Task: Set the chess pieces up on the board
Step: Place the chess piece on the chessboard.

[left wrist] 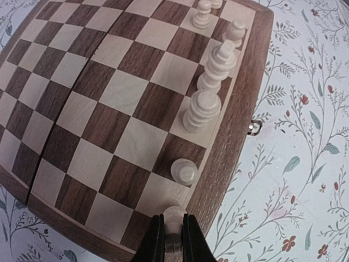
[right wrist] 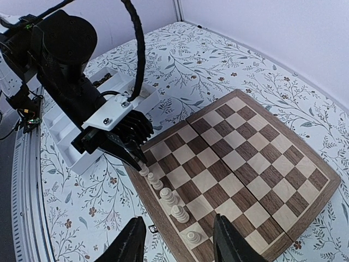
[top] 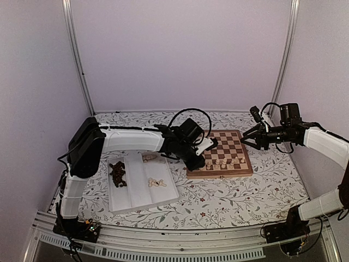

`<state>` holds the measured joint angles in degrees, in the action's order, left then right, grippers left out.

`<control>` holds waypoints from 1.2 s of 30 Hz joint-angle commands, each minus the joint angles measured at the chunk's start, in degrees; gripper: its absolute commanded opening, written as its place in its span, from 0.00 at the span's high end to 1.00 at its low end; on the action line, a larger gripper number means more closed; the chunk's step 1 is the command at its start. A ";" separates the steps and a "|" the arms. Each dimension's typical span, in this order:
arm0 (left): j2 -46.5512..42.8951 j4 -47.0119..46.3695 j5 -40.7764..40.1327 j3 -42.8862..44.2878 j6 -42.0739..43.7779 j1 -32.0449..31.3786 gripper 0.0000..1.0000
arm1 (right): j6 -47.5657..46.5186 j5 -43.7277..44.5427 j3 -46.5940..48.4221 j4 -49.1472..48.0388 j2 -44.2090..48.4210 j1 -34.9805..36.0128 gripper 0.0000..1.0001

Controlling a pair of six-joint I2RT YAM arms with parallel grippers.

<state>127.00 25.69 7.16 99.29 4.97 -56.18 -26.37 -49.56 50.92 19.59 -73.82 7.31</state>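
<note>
The board (top: 229, 143) lies right of centre, and its rim shows in the left wrist view (left wrist: 234, 136). Several cream chess pieces (top: 223, 162) stand in a row along its near edge; they also show in the left wrist view (left wrist: 200, 109) and the right wrist view (right wrist: 172, 197). My left gripper (left wrist: 173, 234) is shut on a cream piece (left wrist: 174, 214) at the board's near-left corner square, beside another small cream piece (left wrist: 184, 171). My right gripper (right wrist: 180, 243) is open and empty, held above the board's right side (top: 250, 137).
A white three-compartment tray (top: 136, 196) lies left of the board. It holds dark brown pieces (top: 117, 173) in its left compartment and a few cream pieces (top: 156, 183) further right. The floral tablecloth surrounds both. A metal latch (left wrist: 252, 127) sticks out from the board's rim.
</note>
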 commanded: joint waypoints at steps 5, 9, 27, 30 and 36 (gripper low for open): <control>1.80 0.25 -0.73 2.29 0.99 -0.83 0.93 | -0.85 0.43 -0.47 -0.07 -0.27 -0.13 0.54; 2.21 0.25 -1.13 2.70 1.22 -0.83 0.92 | -1.03 0.34 -0.47 -0.08 -0.31 -0.11 0.54; 4.07 0.35 -2.63 4.64 1.26 -0.82 0.74 | -1.47 -0.14 -0.21 0.51 -1.04 -0.17 0.54; 3.92 0.33 -3.06 4.60 1.13 -0.94 0.67 | -1.66 -0.27 -0.12 0.62 -1.22 -0.19 0.54; 1.68 1.64 -2.29 3.76 1.41 -1.64 0.58 | -1.84 -0.36 -0.11 0.86 -1.32 -0.13 0.54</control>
<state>130.54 25.89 4.32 102.52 6.00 -56.36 -27.46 -49.60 50.94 19.66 -74.43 7.33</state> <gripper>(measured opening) 0.393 0.459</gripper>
